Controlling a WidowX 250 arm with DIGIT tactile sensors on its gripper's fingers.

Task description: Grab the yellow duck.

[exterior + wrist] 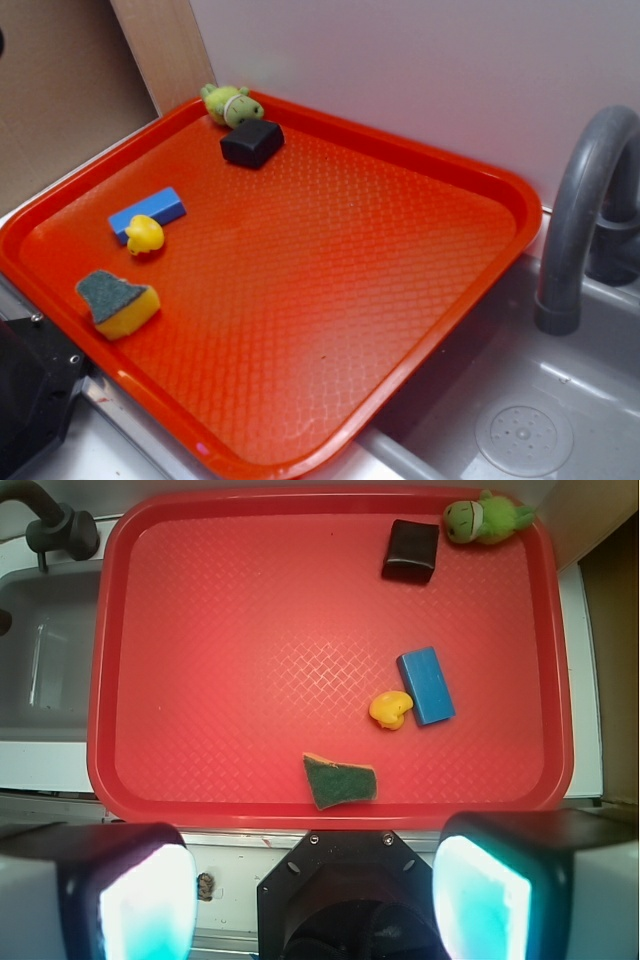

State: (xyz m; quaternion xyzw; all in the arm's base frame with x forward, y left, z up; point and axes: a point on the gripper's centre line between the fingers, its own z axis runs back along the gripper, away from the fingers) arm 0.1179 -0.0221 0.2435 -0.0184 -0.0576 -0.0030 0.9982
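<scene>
Exterior view, tray: the red tray lies beside the sink, and 5 things sit on it.
Exterior view, duck: the yellow duck stands touching the near edge of the blue block, with the sponge a little nearer the camera than the block.
Exterior view, others: the black block and the green plush toy sit well beyond the blue block, at the tray's far corner.
Exterior view, arm: only a dark part of the robot shows at the lower left; no jaws visible here.
Wrist view, gripper: the gripper hangs above the tray's near rim, jaws wide apart, nothing between them.
Wrist view, duck: it sits just left of the blue block, lying free and well ahead of the fingers.
Progress: nothing is grabbed yet, by my read.
Left to do: travel out to the duck beside the blue block, descend, close, lift.
</scene>
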